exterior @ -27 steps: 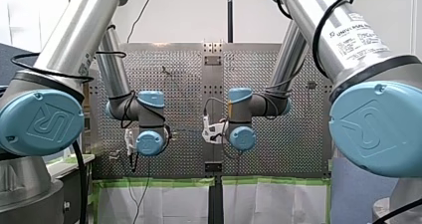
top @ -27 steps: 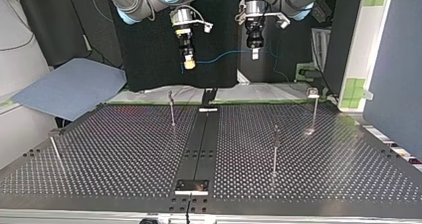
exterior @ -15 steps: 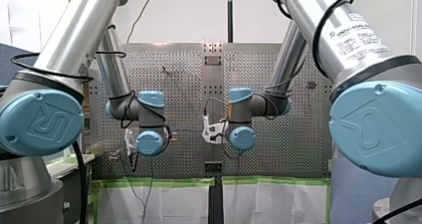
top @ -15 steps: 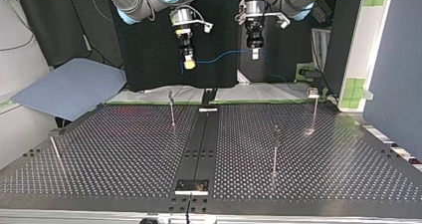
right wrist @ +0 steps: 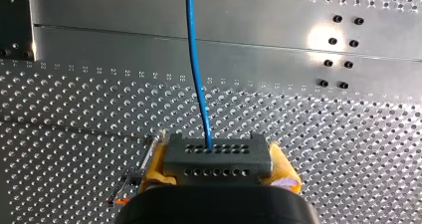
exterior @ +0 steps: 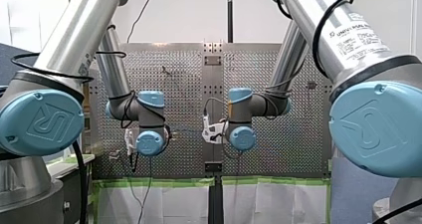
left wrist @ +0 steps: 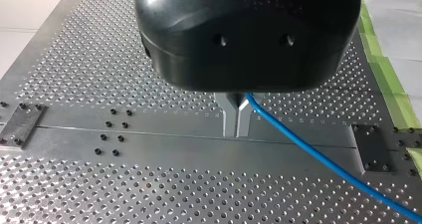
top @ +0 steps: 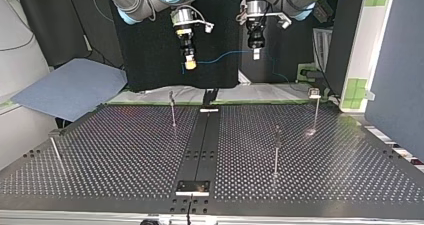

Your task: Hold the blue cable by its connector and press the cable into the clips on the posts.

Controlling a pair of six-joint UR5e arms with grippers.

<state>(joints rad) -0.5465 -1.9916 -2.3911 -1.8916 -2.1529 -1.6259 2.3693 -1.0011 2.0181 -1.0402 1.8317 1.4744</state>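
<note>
1. Nearest in the top view, the perforated table [top: 125, 155] is being crossed by a plain centre strip [top: 200, 145]. A small dark plate [top: 192, 186] is being carried on the strip close to the near edge.
2. Further back, four slender posts [top: 276, 152] are being held upright by the table, two on each side of the strip and well apart from one another.
3. Beyond the table's far edge and above the post tops, the blue cable [top: 222, 58] is being suspended between the right tool [top: 190, 64], at that view's left, and the left tool [top: 255, 54], at its right. It is being held well apart from the posts, and a loose length is being let hang past the left tool.
4. In the right wrist view, the grey connector [right wrist: 218, 157] is being clamped between the right tool's yellow pads [right wrist: 153, 168]. The cable is being led from its face straight ahead over the table.
5. In the left wrist view, the left tool's metal fingers [left wrist: 229, 117] are being pressed together on the cable, which is being led out beside them and away over the table.
</note>
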